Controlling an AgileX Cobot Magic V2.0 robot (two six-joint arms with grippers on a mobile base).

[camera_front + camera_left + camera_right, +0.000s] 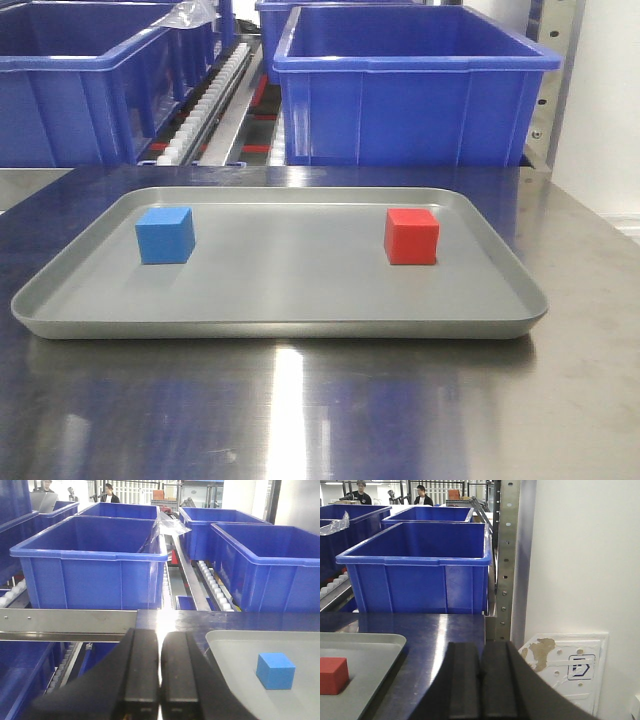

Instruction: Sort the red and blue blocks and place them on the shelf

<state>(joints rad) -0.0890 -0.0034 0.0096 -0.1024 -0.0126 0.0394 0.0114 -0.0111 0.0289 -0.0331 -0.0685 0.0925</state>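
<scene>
Neither arm shows in the front view, and each wrist view catches only the black fingers of its own gripper, cut off by the lower edge of the picture. The left gripper (160, 638) has its fingers pressed together with nothing between them, and the right gripper (480, 651) is closed and empty in the same way. The blue block (165, 235) sits near the far left corner of the grey tray (280, 328), and the red block (411, 236) sits near the far right corner, well apart from it. Both rest flat on the tray floor. The right wrist view shows only part of the red block, cut by the picture's left edge. The tray lies on the shiny steel worktop (300, 420), whose near and side edges fall outside the front view. Behind the worktop's far edge, dark-blue bins (410, 100) hide most of the shelf (65, 622), leaving only its front rail with two small screws and strips of white rollers (200, 110) visible between the bins. A crumpled clear film (190, 12) on one bin rim is cut off at the top. Two people (422, 495) far behind are too blurred to describe. A stained white panel (565, 670) bears a dark arrowhead emblem in a rounded square, and any lettering on it is too small to read.
</scene>
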